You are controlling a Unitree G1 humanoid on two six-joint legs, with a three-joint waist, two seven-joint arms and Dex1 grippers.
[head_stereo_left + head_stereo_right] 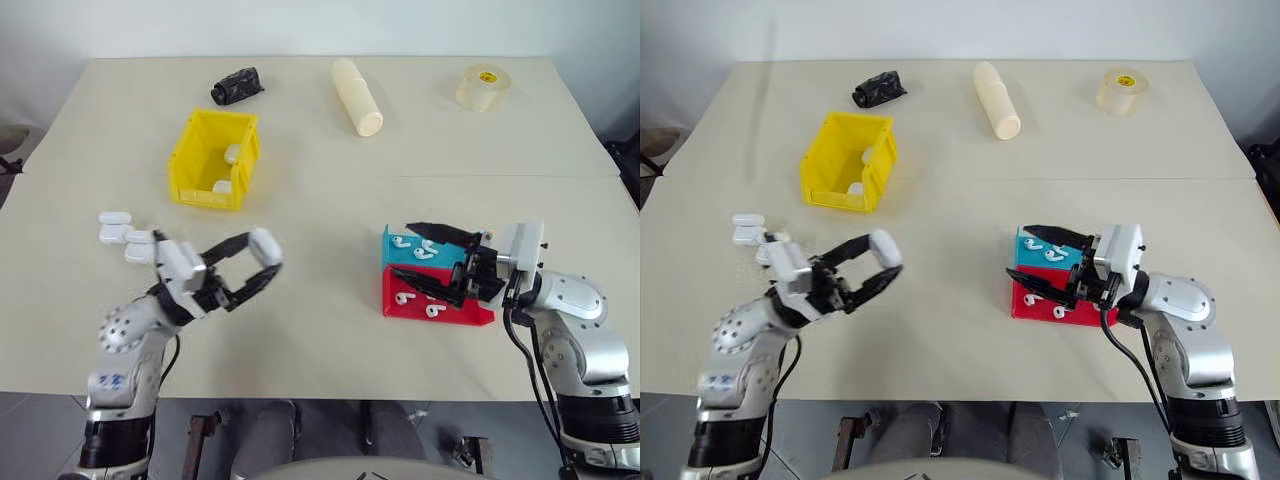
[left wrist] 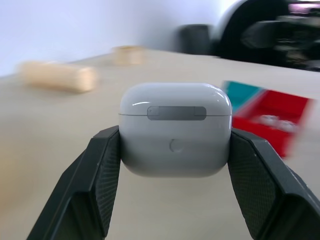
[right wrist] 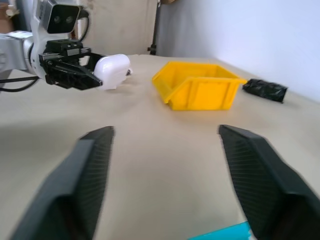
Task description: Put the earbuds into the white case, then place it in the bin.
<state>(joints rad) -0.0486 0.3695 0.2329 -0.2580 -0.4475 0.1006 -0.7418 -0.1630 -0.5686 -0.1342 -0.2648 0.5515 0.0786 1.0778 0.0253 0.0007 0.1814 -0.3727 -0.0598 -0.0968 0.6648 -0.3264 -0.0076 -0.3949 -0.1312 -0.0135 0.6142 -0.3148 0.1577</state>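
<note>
Two end effectors work over the counter (image 1: 330, 200) in the head view: the left end effector (image 1: 262, 262) clamps the white case (image 1: 265, 243) above the surface, near the bin (image 1: 213, 158), while the right end effector (image 1: 418, 258) hangs spread wide over the blue tray (image 1: 395, 245) and red tray (image 1: 440, 310) of earbuds (image 1: 424, 249). Left wrist view: case (image 2: 175, 129) pinched between both fingers (image 2: 100, 170), lid shut. Right wrist view: fingers (image 3: 90, 165) parted, bin (image 3: 197, 92) beyond.

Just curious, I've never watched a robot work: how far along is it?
Done: two cases already lie in the bin. In hand: the left claw holds a closed case; the right claw is open. Left: binning it, plus earbuds in the trays and three cases waiting.
</note>
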